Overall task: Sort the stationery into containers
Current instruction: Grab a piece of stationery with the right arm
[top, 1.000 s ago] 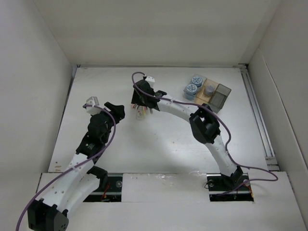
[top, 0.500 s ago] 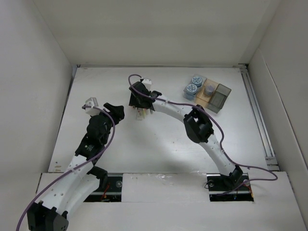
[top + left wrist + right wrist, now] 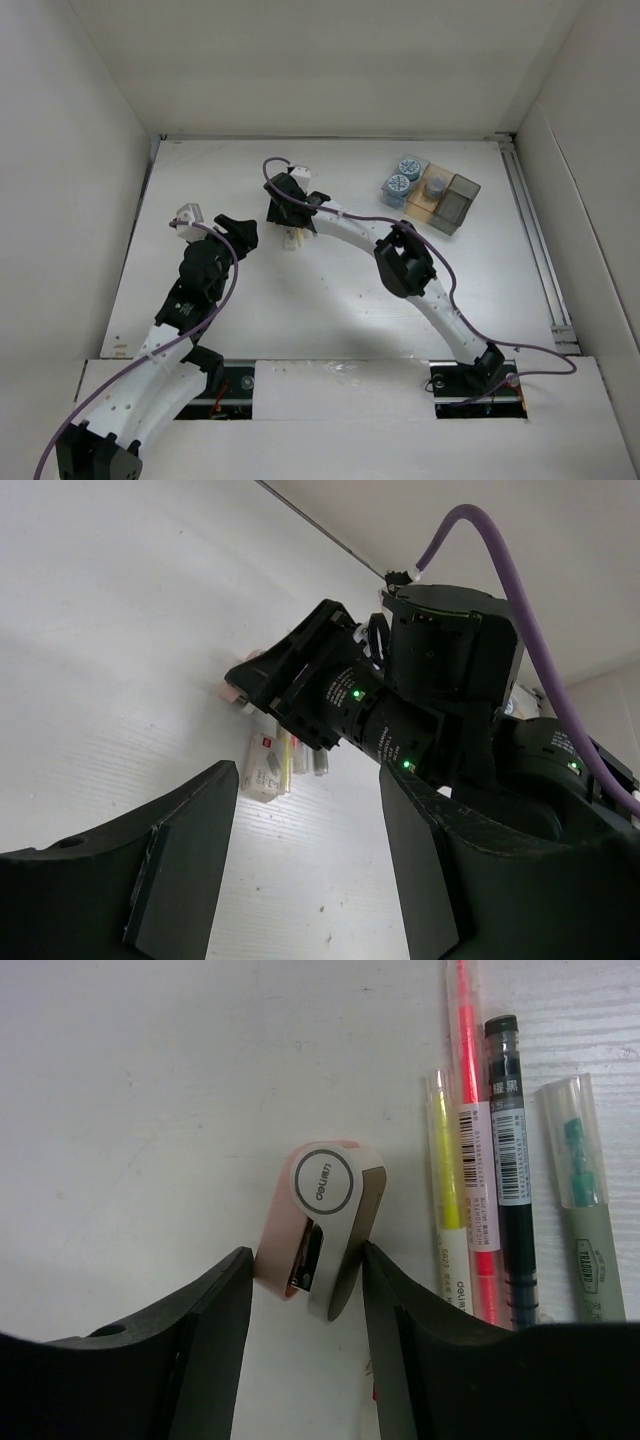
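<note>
Pastel stationery on a white tabletop point(image 3: 150, 1080)

The clip point(image 3: 320, 1230) is pink and tan with a white, grey-ringed badge. The yellow stick point(image 3: 447, 1190), red stick point(image 3: 466, 1040), black stick point(image 3: 510, 1140) and grey-green stick point(image 3: 585, 1220) have printed labels. The tray point(image 3: 466, 190) is blue-grey, tan-orange and smoky grey, and the discs point(image 3: 407, 166) are patterned blue-grey.

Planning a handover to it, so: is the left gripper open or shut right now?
Open. In the left wrist view the left gripper has its jaws standing wide apart, with nothing held between them.
</note>
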Motion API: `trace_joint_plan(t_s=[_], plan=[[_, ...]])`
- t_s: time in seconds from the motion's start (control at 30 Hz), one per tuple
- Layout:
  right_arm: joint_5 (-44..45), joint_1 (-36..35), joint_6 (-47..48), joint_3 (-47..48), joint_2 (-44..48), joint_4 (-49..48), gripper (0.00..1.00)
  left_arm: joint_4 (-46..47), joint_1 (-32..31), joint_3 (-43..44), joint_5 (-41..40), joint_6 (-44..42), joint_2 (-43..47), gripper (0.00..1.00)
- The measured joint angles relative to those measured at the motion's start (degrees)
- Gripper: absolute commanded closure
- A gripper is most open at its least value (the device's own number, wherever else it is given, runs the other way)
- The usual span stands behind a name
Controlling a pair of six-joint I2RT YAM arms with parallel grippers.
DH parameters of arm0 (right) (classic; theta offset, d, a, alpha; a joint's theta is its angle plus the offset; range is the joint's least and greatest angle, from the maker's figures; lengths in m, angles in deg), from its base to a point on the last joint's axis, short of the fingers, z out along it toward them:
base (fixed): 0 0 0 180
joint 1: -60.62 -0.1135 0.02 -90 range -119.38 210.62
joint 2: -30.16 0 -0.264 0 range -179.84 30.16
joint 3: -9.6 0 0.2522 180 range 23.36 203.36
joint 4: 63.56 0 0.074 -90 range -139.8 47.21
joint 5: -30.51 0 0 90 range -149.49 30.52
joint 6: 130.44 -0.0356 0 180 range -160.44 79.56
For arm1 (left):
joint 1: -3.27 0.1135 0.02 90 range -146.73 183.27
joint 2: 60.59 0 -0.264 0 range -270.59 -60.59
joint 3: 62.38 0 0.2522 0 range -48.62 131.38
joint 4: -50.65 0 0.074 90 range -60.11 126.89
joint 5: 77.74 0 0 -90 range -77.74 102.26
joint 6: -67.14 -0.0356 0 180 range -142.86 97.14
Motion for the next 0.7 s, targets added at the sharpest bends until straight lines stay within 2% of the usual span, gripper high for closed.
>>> trace_joint_plan(t_s=[0.23,0.4,0.7], plan=[[0.0,0.0,-0.2,0.3,-0.3,-0.2,0.67,-0.1,0.0,0.0,0.0,0.0,0.1,0.45],[-1.8,0.0,-0.2,-3.6,1.2,-4.7,0.76,-0.1,0.0,-0.1,0.0,0.0,0.6,0.45],[-5.5,-0.4,-0.3,-12.6,6.9,-7.9,0.79,-0.1,0.0,-0.1,0.0,0.0,0.7,0.43]])
